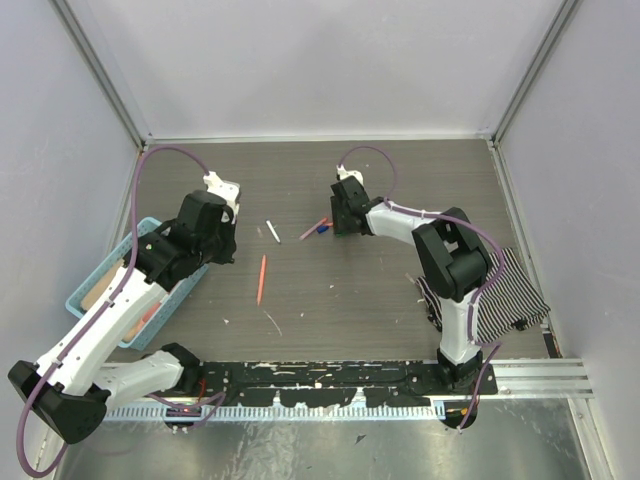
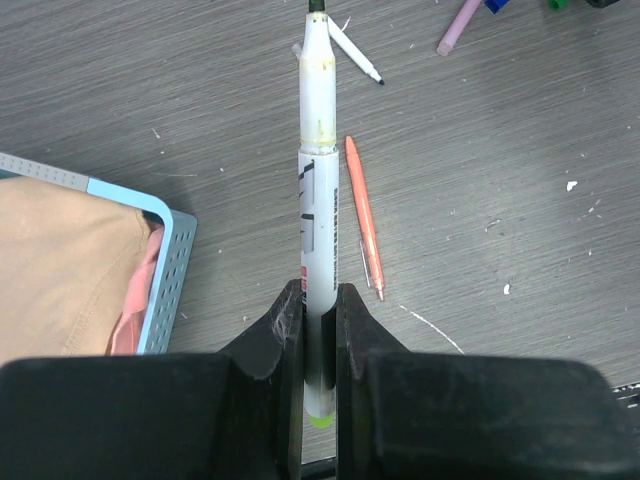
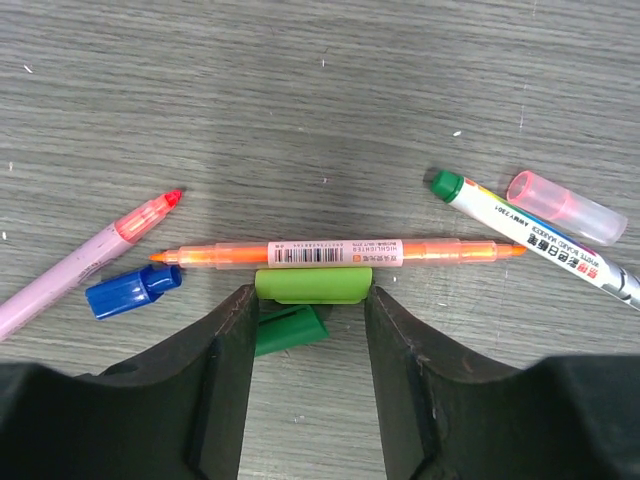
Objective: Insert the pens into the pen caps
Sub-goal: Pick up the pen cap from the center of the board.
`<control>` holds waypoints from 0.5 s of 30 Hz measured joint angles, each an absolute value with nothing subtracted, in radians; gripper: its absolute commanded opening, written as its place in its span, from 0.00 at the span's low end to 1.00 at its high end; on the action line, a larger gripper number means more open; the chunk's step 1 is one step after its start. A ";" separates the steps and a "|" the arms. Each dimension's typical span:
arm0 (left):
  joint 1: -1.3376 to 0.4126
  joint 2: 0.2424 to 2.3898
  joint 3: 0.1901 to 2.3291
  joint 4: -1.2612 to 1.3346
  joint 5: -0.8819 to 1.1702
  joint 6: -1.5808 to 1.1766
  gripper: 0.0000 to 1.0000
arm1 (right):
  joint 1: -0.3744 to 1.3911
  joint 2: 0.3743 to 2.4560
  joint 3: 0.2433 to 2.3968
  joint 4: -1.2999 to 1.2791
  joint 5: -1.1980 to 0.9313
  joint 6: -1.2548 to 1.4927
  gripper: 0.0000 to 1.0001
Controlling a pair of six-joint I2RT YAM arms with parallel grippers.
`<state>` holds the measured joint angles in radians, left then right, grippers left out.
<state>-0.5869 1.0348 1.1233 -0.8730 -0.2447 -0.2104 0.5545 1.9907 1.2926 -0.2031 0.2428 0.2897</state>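
Observation:
My left gripper (image 2: pixel 320 297) is shut on a white-barrelled pen (image 2: pixel 318 150) with a light green end; the pen points away over the table. In the top view this gripper (image 1: pixel 215 236) is left of centre. My right gripper (image 3: pixel 310 300) is open, low over the table, with a light green cap (image 3: pixel 312 284) lying crosswise between its fingertips and a dark green cap (image 3: pixel 290 330) just behind. An orange highlighter (image 3: pixel 340 253) lies right beyond. A blue cap (image 3: pixel 130 292), a pink pen (image 3: pixel 80 262), a green-ended white marker (image 3: pixel 520 228) and a pink cap (image 3: pixel 565 205) lie around.
An all-orange pen (image 1: pixel 262 278) and a thin white pen (image 1: pixel 272 231) lie mid-table, also in the left wrist view (image 2: pixel 362 215). A blue basket (image 1: pixel 90 290) with tan and pink contents stands at the left. A striped cloth (image 1: pixel 510 295) lies at the right.

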 measured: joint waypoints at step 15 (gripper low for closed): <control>-0.587 1.029 1.123 -0.873 -0.237 -0.212 0.00 | 0.561 1.859 1.263 -0.209 0.243 0.289 0.48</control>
